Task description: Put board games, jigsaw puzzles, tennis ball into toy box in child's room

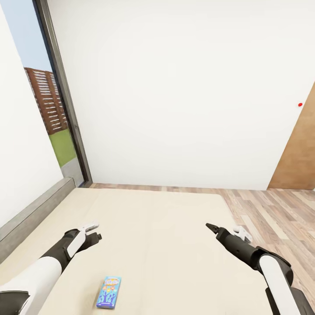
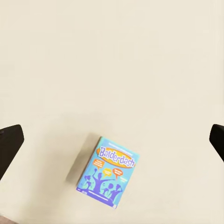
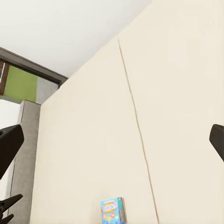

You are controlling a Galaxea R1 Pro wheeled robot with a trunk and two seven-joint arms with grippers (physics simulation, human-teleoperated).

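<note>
The small blue board game (image 1: 109, 292) lay flat on the beige mattress of the bed (image 1: 166, 245), near the robot and between the two arms, closer to the left one. In the head view its lid was too small to read, but the left wrist view looked straight down on it and showed the word "Balderdash" in white lettering above dark blue silhouette figures (image 2: 107, 171), with bare mattress all around it. The left gripper (image 1: 92, 232) hung over the mattress just beyond the box, touching nothing; its dark fingertips (image 2: 9, 144) sat at opposite edges of the left wrist view, so the jaws stood wide apart. The right gripper (image 1: 213, 228) hovered over the mattress toward the bed's floor-side edge, well apart from the box, and its fingertips (image 3: 10, 145) likewise sat at opposite edges of its own view, spread and empty. That right wrist view took in the mattress side-on, with the box (image 3: 112, 211) small in the distance, a seam running along the mattress, and the grey headboard (image 3: 25, 158). The head view also showed the white wall (image 1: 183, 87), the dark-framed window (image 1: 65, 100) with grass and a slatted fence outside, the wood plank floor (image 1: 271, 214) and a brown door (image 1: 299, 148).
</note>
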